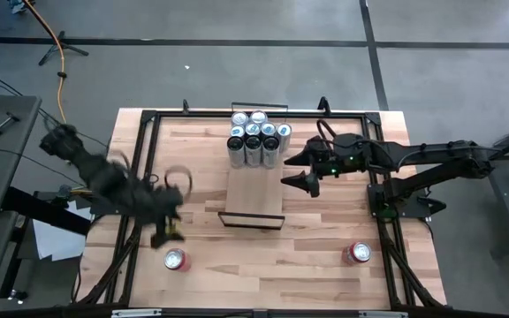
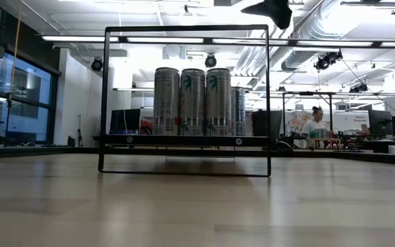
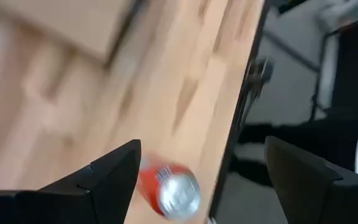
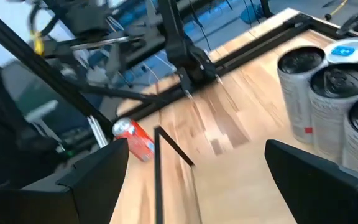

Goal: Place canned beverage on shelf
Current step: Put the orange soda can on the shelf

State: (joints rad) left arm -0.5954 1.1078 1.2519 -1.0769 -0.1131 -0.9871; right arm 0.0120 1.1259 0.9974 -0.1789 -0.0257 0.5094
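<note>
On the near-left part of the butcher-block tabletop (image 1: 201, 265), a red aluminium beverage can (image 1: 176, 259) stood upright, silver top up, clear of everything else. The left gripper (image 1: 168, 231) hung well above and beside it, jaws apart, holding nothing. The can lay forward of those jaws and slightly off-centre toward one finger, its long axis vertical. The left arm was clearly the nearer one for this can.

The right gripper (image 1: 302, 170) sat just beside the long narrow light-wood shelf with thin black metal frame (image 1: 254, 196), jaws wide apart and empty, next to the cluster of tall silver cans (image 1: 256, 140) packed at the shelf's far end. A second red can (image 1: 358, 253) stood near the table's right front corner, well apart from either gripper.

View differences: the left wrist view showed the red can between the dark fingers but blurred, close to the table edge. The right wrist view saw that same can across the table past the shelf frame. The low view showed only the silver cans standing on the shelf inside the frame, and neither red can. The shelf's near end looked free, probably the drop spot.
</note>
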